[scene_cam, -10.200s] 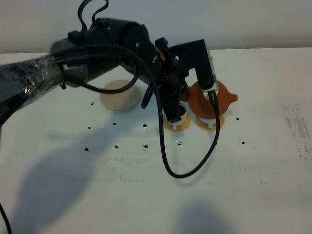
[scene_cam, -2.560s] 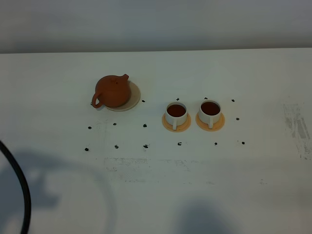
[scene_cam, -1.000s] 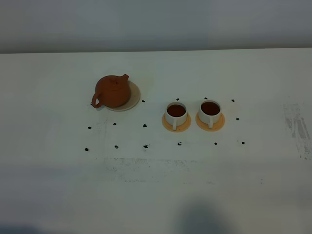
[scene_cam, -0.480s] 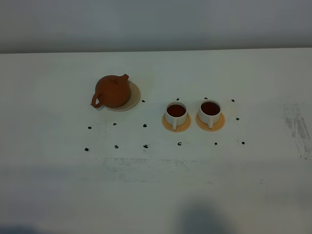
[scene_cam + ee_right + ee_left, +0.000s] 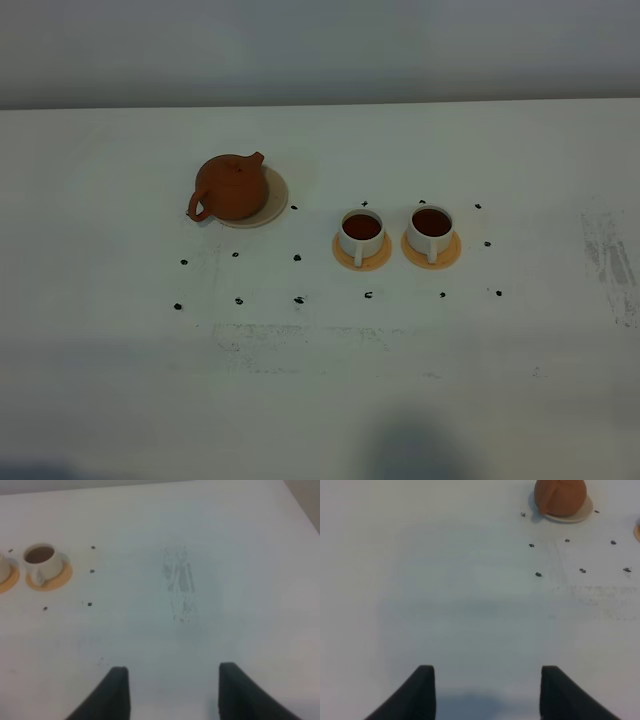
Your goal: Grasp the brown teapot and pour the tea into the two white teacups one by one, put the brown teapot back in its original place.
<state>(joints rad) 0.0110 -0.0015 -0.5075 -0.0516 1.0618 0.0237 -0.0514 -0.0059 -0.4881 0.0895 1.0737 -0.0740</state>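
The brown teapot (image 5: 231,186) stands upright on the cream-beige saucer (image 5: 274,205), back left of the table; both also show in the left wrist view, teapot (image 5: 560,496) on saucer (image 5: 584,511). The two white teacups (image 5: 361,232) (image 5: 431,228) stand side by side on orange saucers (image 5: 344,259) (image 5: 449,254), each holding dark tea. Both cups show in the right wrist view, one only in part. Neither arm shows in the high view. My left gripper (image 5: 484,690) is open and empty, far from the teapot. My right gripper (image 5: 170,690) is open and empty, away from the cups.
Small black marks (image 5: 298,299) dot the white table around the saucers. A grey scuffed patch (image 5: 610,262) lies at the right, also in the right wrist view (image 5: 179,582). A grey wall runs along the table's far edge.
Ten seconds ago the left arm held the teapot tilted over the cups. The teapot now sits on the cream saucer and the arm has left the high view. Nothing has moved in the last second.
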